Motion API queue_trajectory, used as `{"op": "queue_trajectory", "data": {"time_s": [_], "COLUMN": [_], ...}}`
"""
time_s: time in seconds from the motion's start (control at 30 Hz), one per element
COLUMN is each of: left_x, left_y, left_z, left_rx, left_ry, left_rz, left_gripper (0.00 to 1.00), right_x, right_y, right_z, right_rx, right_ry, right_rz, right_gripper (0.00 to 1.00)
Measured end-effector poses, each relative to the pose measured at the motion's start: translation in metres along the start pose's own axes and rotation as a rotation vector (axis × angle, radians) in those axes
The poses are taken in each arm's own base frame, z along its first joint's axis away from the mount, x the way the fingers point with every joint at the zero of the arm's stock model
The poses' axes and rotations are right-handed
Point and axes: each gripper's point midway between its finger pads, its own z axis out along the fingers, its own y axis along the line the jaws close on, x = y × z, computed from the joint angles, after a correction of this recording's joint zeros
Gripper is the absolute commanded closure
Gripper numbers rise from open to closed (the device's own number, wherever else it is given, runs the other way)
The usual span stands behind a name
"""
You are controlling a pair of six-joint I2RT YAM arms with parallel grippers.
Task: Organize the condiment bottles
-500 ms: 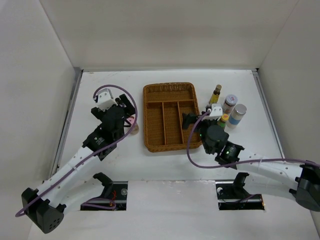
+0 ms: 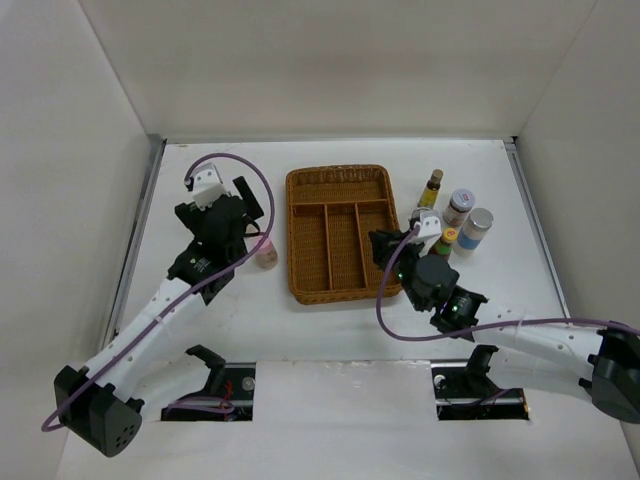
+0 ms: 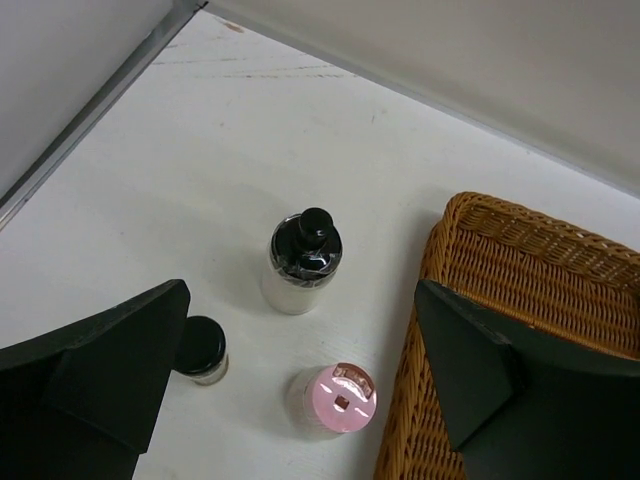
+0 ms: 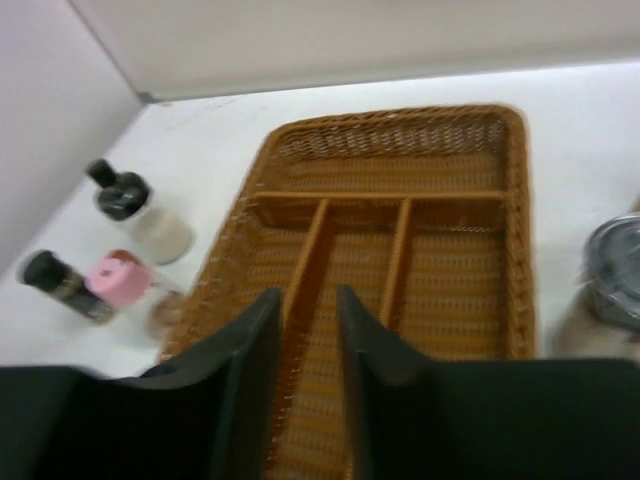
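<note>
In the left wrist view three condiment bottles stand on the table left of the wicker tray (image 3: pixel 520 260). They are a white bottle with a black pump cap (image 3: pixel 304 262), a small black-capped jar (image 3: pixel 203 349) and a pink-capped bottle (image 3: pixel 338 400). My left gripper (image 3: pixel 300 300) hangs open above them, touching none. To the right of the tray (image 2: pixel 335 235) stand an amber bottle (image 2: pixel 432 188), a grey-capped jar (image 2: pixel 460 205), a blue-labelled jar (image 2: pixel 476 228) and a yellow-capped bottle (image 2: pixel 449 238). My right gripper (image 4: pixel 307 300) is slightly open and empty over the tray's near right part.
The tray (image 4: pixel 400 230) has one long cross compartment at the far end and three lengthwise ones, all empty. White walls enclose the table on the left, back and right. A purple cable loops from each wrist.
My left gripper has drawn back toward the far left, uncovering the pink-capped bottle in the top view. The right gripper has shifted slightly left and nearer over the tray.
</note>
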Motion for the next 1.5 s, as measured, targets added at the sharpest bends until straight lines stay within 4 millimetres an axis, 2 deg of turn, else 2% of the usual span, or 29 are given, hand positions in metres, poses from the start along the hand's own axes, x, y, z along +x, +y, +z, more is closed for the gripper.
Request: {"op": "queue_trajectory", "data": {"time_s": [0.07, 0.1, 0.13, 0.17, 0.2, 0.3, 0.37, 0.43, 0.53, 0.63, 0.73, 0.93, 1.07, 1.23, 1.5], "left_x": [0.001, 0.001, 0.001, 0.002, 0.003, 0.016, 0.032, 0.053, 0.086, 0.108, 0.115, 0.111, 0.109, 0.121, 0.12], "left_y": [0.0, 0.001, 0.002, 0.004, 0.006, 0.01, 0.009, 0.01, 0.012, 0.012, 0.012, 0.007, 0.005, 0.002, -0.001], "left_z": [0.001, 0.002, 0.004, 0.005, 0.007, 0.017, 0.027, 0.039, 0.056, 0.069, 0.079, 0.1, 0.114, 0.127, 0.128], "left_rx": [0.009, 0.009, 0.007, 0.005, 0.003, -0.006, -0.01, -0.027, -0.057, -0.077, -0.088, -0.086, -0.083, -0.08, -0.071], "left_ry": [0.007, 0.01, 0.01, 0.01, 0.011, 0.047, 0.094, 0.15, 0.236, 0.292, 0.307, 0.298, 0.296, 0.319, 0.32], "left_rz": [0.008, 0.011, 0.009, 0.005, 0.008, 0.038, 0.069, 0.108, 0.168, 0.205, 0.21, 0.172, 0.15, 0.15, 0.149], "left_gripper": [0.0, 0.17, 0.42, 0.52, 0.52, 0.35, 0.24, 0.18, 0.18, 0.18, 0.18, 0.18, 0.25, 0.47, 0.6], "right_x": [0.002, 0.002, 0.004, 0.006, 0.008, 0.016, 0.018, 0.019, 0.019, 0.02, 0.021, 0.028, 0.033, 0.034, 0.032], "right_y": [0.004, 0.006, 0.007, 0.008, 0.009, 0.009, 0.01, 0.011, 0.012, 0.012, 0.013, 0.015, 0.016, 0.017, 0.015], "right_z": [0.0, 0.0, 0.0, 0.0, 0.001, 0.002, 0.003, 0.002, 0.002, 0.002, 0.002, 0.004, 0.004, 0.004, 0.006], "right_rx": [-0.021, -0.028, -0.033, -0.037, -0.04, -0.042, -0.046, -0.051, -0.057, -0.06, -0.066, -0.076, -0.08, -0.084, -0.081], "right_ry": [0.009, 0.012, 0.016, 0.022, 0.029, 0.05, 0.058, 0.06, 0.062, 0.063, 0.066, 0.086, 0.1, 0.101, 0.099], "right_rz": [0.013, 0.017, 0.017, 0.017, 0.017, 0.009, 0.008, 0.007, 0.007, 0.007, 0.006, -0.004, -0.011, -0.008, -0.002], "right_gripper": [0.77, 0.74, 0.69, 0.63, 0.6, 0.49, 0.43, 0.38, 0.34, 0.34, 0.34, 0.34, 0.33, 0.33, 0.32]}}
